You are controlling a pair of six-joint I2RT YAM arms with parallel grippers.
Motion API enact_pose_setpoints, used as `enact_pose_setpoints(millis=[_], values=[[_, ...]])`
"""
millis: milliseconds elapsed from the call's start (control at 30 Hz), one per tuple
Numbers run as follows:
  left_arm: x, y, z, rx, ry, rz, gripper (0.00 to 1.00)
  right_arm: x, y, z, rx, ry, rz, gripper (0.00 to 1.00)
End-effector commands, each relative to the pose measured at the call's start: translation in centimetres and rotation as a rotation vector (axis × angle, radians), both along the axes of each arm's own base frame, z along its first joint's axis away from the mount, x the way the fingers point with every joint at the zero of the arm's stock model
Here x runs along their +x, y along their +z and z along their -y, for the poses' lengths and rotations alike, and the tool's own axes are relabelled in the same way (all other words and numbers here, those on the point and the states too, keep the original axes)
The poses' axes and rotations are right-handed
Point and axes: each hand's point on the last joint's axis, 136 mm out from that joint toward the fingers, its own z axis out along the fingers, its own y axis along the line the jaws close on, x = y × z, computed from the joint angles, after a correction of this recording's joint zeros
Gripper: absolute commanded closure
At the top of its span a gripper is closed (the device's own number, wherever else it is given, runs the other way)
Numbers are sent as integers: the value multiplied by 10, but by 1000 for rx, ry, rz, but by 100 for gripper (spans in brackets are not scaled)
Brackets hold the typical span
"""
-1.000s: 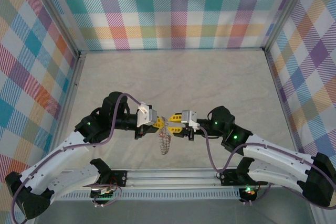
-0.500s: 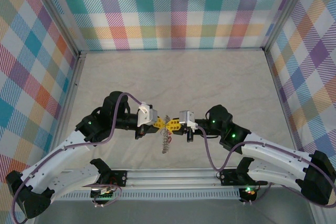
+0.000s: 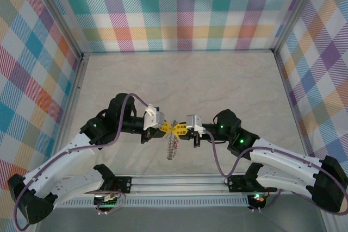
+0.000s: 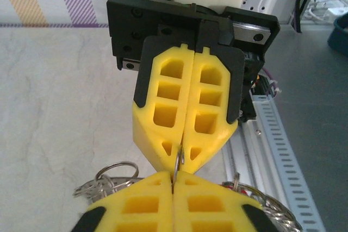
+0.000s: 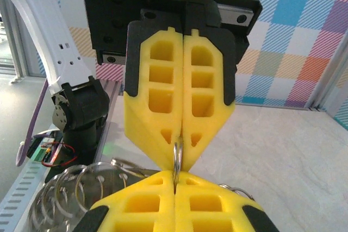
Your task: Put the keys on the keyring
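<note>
Bright checked walls [image 3: 179, 9] stand around a pale table [image 3: 179, 80]. We see two arms meet nose to nose near the front of the table. We see the left gripper [image 3: 166, 128] squeezed tight, with its yellow fingers [image 5: 157, 101] pressed flat together. The right gripper [image 3: 179, 130] is squeezed tight too. Both of them pinch one thin loop of the keyring [image 3: 172, 148], right where their tips touch. The rest of the keyring hangs down below the two tips. From the wrist cameras we see more shiny grey loops [image 5: 81, 188] bunched up beside the near fingers.
</note>
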Motion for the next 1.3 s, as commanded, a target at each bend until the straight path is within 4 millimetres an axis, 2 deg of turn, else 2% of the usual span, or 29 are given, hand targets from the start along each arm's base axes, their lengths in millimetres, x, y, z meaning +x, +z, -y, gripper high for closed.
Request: enact_pose_setpoints(millis=[0,100,133,167,200,267,367,433,500,533,567,600,633,767,833,900,967,1033,1133,1167,1267], values=[[-10,18,5,-51,-61,24,100,-5,28,0,98,20,62,100],[-7,18,4,-49,-44,41,100,-4,21,-1,62,17,53,99],[-4,18,2,-43,-25,50,100,0,17,0,29,-2,47,89],[-1,16,1,-28,-1,64,100,4,12,1,-14,-28,49,73],[3,14,-3,-7,27,81,100,7,5,4,-61,-49,59,61],[7,8,-8,37,53,114,100,9,-3,10,-121,-74,93,53],[11,4,-15,77,79,172,100,14,-1,19,-118,-132,122,37],[12,4,-19,89,82,217,100,21,2,26,-96,-197,106,21],[15,2,-21,116,81,259,100,38,9,38,-60,-331,15,0],[16,-1,-22,135,76,276,100,49,10,46,-48,-419,-58,0],[18,-4,-23,157,73,292,100,75,9,66,-11,-623,-232,0],[21,-8,-23,182,69,308,100,96,1,90,4,-816,-397,0],[24,-11,-24,198,74,322,100,106,-7,108,10,-938,-520,0],[29,-25,-21,226,54,354,100,118,-34,122,28,-1088,-786,0],[35,-26,-19,212,70,379,100,120,-54,135,5,-1200,-910,0],[42,-29,-16,203,92,400,100,120,-78,146,-95,-1277,-1024,0],[47,-34,-14,209,101,397,100,120,-94,160,-155,-1382,-1098,0],[52,-37,-12,210,115,375,100,116,-108,176,-163,-1481,-1242,0],[53,-39,-7,157,127,328,100,109,-135,205,-201,-1564,-1498,0],[55,-32,-3,111,136,334,100,105,-143,221,-237,-1605,-1543,0],[60,-33,0,83,166,304,100,91,-152,260,-272,-1702,-1610,0]])
